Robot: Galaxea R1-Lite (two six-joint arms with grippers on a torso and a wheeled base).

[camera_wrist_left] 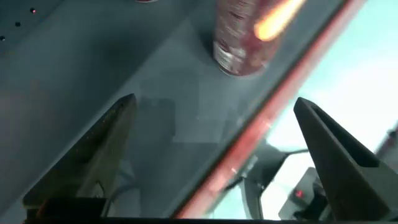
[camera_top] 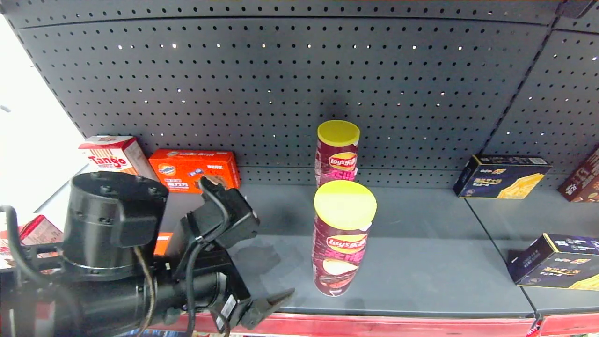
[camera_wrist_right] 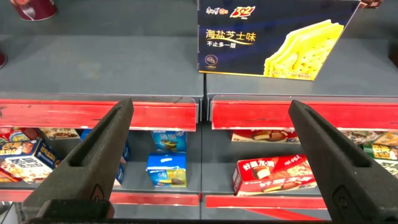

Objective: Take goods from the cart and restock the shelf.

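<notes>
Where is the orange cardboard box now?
In the head view, the orange cardboard box stands at the grey shelf's back left, beside the red-and-white box, near the perforated panel.

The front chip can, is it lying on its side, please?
No, the front chip can stands upright on the shelf, yellow lid on top.

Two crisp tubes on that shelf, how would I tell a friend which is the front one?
Find the grey shelf with the pegboard behind it. Near its middle two maroon tubes with yellow lids stand upright, one behind the other. The front tube is nearer the red edge; the back tube stands by the pegboard.
</notes>
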